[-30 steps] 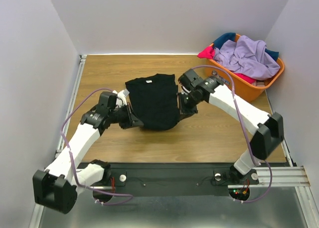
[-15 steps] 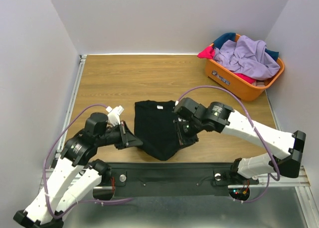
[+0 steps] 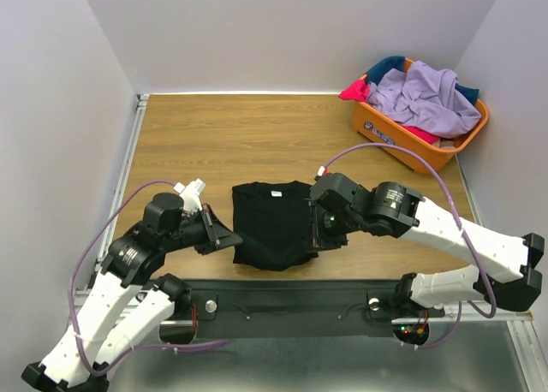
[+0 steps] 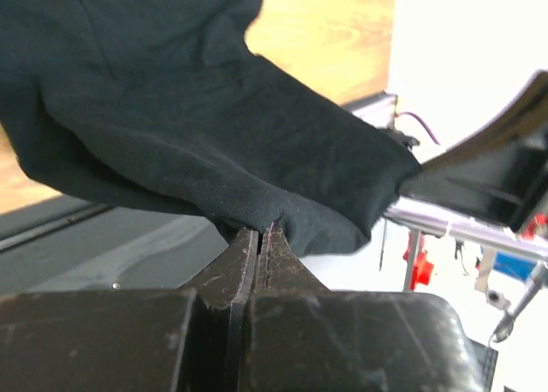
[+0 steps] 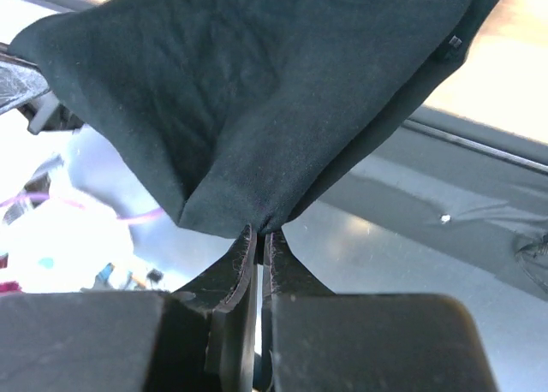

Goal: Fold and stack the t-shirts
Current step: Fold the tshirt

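**Black t-shirt pinched at both sides**

Top view: it lies lower centre, with the left gripper and right gripper at its edges.
Left wrist: jaws clamped tight on a black fold (lower centre).
Right wrist: jaws likewise closed on gathered cloth.

Matt soft cloth: black t-shirt; smooth wood: table.
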